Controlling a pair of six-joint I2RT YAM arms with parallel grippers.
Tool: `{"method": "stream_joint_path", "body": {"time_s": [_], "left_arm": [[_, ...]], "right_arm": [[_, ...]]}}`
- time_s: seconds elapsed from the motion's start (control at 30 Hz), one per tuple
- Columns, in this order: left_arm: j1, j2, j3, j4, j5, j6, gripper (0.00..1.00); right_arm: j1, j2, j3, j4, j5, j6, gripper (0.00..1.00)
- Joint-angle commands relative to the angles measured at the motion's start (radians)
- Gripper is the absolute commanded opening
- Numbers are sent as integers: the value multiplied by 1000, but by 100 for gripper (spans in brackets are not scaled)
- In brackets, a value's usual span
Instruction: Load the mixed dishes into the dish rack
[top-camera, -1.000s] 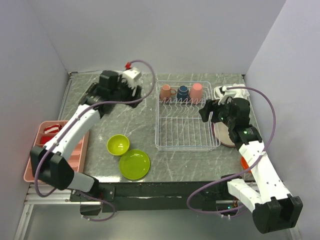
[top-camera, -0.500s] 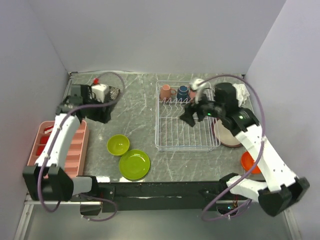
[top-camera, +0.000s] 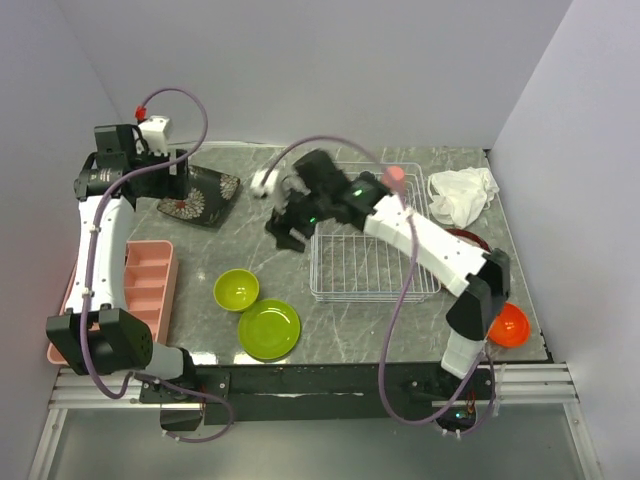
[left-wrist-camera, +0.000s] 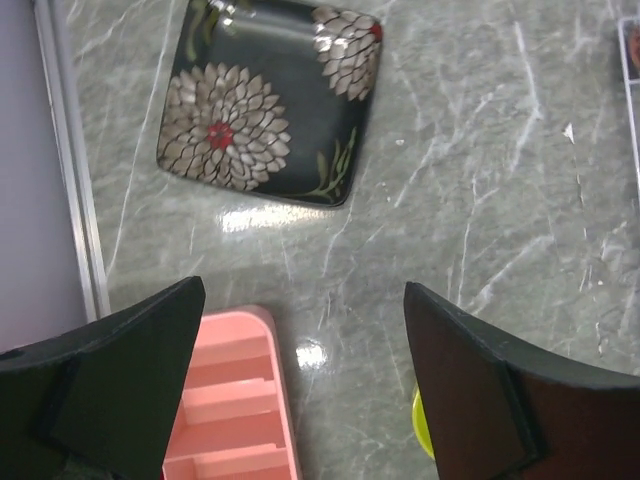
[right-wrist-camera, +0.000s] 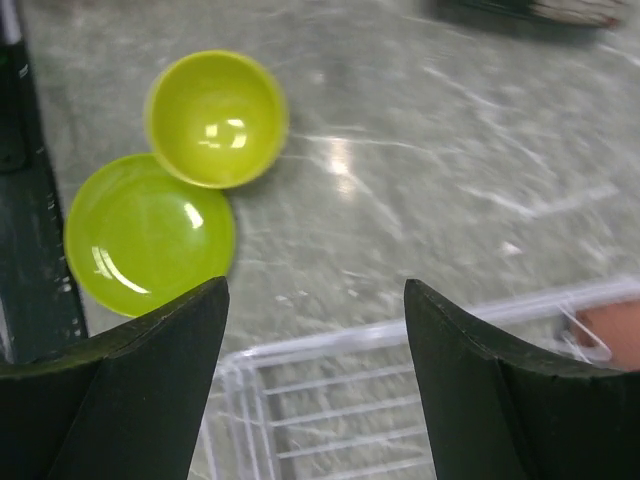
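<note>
left wrist | black floral square plate (left-wrist-camera: 270, 100) | glossy (white chrysanthemums, red centres)

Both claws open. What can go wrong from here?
1. Lime bowl sits against lime plate; the right claw taking one may drag the other.
2. Right arm reaches across the dish rack; dropping low might snag its wires.
3. Floral plate lies flat near the left claw; a grasp may slip off its rim.

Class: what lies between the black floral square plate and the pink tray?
Nothing: the left wrist view shows bare tabletop between plate and tray.
</note>
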Motion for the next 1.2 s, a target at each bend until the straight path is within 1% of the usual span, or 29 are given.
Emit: {"method": "stream_joint_path", "body": {"time_s": [0.0, 0.07, 0.13, 0.17, 0.23, 0.3, 0.4, 0.47, 0.53, 0.73, 0.77, 0.87, 0.9, 0.93, 1.17], "left_arm": [[53, -42, 14, 13, 32, -59, 99], [91, -55, 21, 24, 93, -107, 99], [122, -72, 41, 22, 121, -134, 100], [143, -81, 47, 18, 118, -139, 100], [153, -116, 52, 12, 112, -131, 99], [156, -162, 40, 4, 124, -128, 99], [171, -232, -7, 13, 162, -137, 99], [197, -256, -20, 1, 188, -145, 100], [209, -282, -40, -7, 199, -145, 99], [213, -311, -80, -16, 204, -147, 100], [213, -311, -81, -19, 207, -147, 99], [209, -306, -92, -24, 215, -147, 99], [208, -308, -95, -24, 216, -147, 99], [208, -305, -97, -24, 222, -145, 99], [182, -300, -114, -19, 208, -147, 99]], "right_arm": [[134, 25, 23, -21, 70, -68, 78], [177, 73, 47, -44, 58, -73, 78], [200, 99, 49, -35, 69, -41, 78], [235, 117, 35, -20, 75, -15, 78], [286, 134, 23, 10, 127, -37, 78], [347, 183, 44, 8, 162, -77, 77], [376, 272, 115, -3, 167, -53, 75], [387, 332, 157, -4, 196, -50, 74], [395, 355, 173, 7, 201, -54, 73], [412, 414, 199, 19, 237, -62, 72], [412, 427, 205, 19, 236, -59, 71], [415, 455, 222, 31, 242, -54, 61], [418, 466, 231, 28, 244, -56, 56], [419, 484, 240, 27, 242, -59, 54], [426, 539, 297, 27, 230, -57, 50]]}}
